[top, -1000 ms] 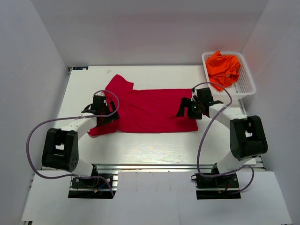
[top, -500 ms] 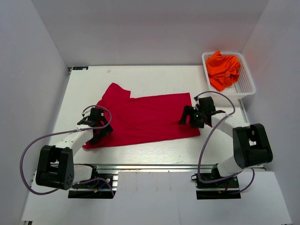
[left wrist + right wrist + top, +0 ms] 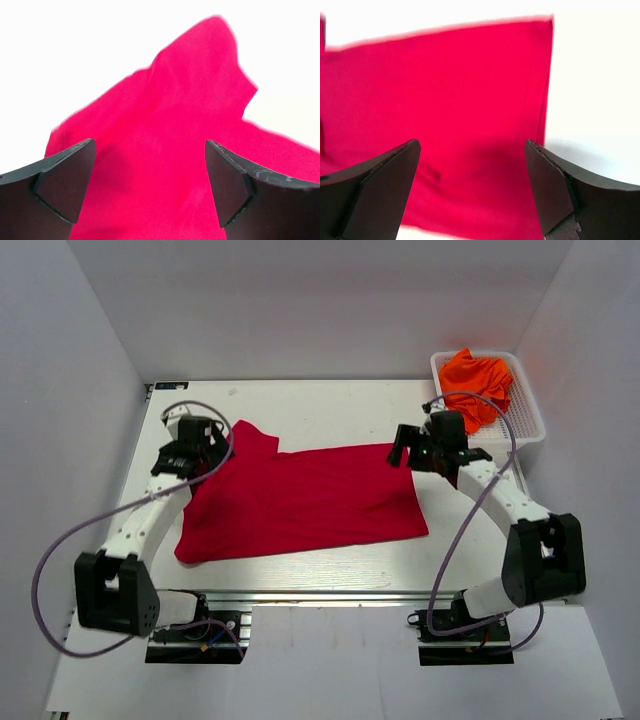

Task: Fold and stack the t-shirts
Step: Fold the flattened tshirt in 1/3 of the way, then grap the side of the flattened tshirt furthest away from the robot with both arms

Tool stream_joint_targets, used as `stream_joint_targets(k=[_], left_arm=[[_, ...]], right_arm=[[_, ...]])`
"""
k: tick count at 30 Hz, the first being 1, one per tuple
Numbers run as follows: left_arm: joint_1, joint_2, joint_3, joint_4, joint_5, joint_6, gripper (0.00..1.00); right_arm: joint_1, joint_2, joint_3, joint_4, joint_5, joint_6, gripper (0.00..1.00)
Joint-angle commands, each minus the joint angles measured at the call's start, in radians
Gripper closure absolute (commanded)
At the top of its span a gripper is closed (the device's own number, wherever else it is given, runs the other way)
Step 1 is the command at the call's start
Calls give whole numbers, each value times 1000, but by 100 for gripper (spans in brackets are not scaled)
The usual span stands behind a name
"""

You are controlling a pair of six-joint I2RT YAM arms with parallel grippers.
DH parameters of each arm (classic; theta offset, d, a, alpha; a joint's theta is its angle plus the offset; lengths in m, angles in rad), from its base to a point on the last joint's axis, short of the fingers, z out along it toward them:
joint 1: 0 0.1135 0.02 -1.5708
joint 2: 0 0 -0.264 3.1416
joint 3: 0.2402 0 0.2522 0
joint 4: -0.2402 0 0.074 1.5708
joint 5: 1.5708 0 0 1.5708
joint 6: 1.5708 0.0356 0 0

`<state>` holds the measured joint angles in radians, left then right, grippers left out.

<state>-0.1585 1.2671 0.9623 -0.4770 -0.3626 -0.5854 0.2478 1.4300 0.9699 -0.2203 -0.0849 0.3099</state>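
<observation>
One crimson t-shirt (image 3: 300, 502) lies flat; left end effector (image 3: 149, 165), right end effector (image 3: 471, 165) both spread.

Left end effector (image 3: 150, 144) held forward, jaws apart, right end effector (image 3: 471, 143) likewise

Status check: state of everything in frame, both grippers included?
Crimson red cloth t-shirt: lying flat on the table, folded in half lengthwise.
White plastic mesh basket: upright, far right table corner.
Bright orange cloth t-shirts: crumpled inside the basket.
Left gripper: open, empty, over the red shirt's sleeve end.
Right gripper: open, empty, over its hem end.
</observation>
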Motion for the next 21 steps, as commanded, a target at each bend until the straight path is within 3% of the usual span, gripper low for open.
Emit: stream_joint_targets(k=[1, 7, 12, 16, 19, 21], left_arm=[[5, 187, 154, 101, -64, 120, 0], [14, 660, 559, 69, -18, 248, 0], [24, 914, 852, 58, 17, 269, 0], [33, 1028, 941, 103, 39, 292, 0], [33, 1087, 980, 103, 88, 326, 10], [33, 1097, 980, 115, 112, 326, 10]], right_arm=[[-4, 118, 134, 16, 121, 0, 10], [-8, 334, 338, -28, 183, 17, 10], [-10, 426, 477, -76, 185, -5, 10], [-13, 467, 506, -88, 181, -14, 10], [-13, 483, 510, -91, 198, -11, 10], [-13, 486, 512, -96, 209, -9, 10]])
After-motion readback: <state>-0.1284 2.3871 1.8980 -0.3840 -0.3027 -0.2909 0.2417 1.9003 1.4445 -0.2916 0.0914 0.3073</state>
